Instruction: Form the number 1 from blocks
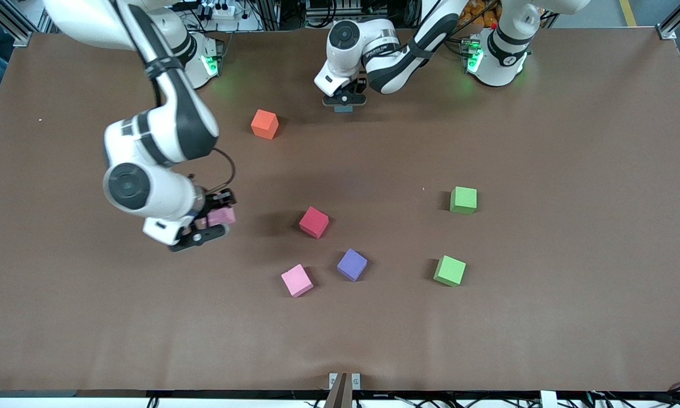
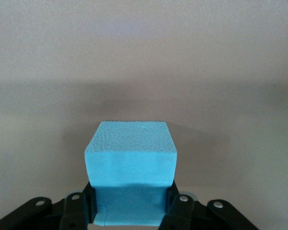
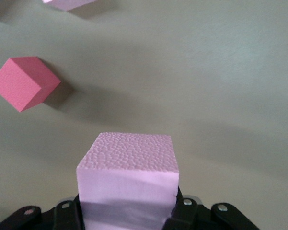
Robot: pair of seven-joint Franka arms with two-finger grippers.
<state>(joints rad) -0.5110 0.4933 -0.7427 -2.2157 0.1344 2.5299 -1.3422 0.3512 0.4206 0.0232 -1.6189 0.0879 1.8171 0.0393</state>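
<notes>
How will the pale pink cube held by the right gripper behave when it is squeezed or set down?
The pink cube in the right gripper shows a pebbled, matte foam surface, so it probably gives slightly under squeeze and weighs little. That rough texture likely resists slipping. Its flat, equal faces suggest it will sit stably on the table, not roll.

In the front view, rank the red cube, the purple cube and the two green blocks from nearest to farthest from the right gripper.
Measured from the right gripper, which holds a pink block:
1. Red cube, beside the gripper, mid-table.
2. Purple cube, nearer the front camera than the red cube.
3 and 4. The two green blocks, toward the left arm's end; too close to call.
</notes>
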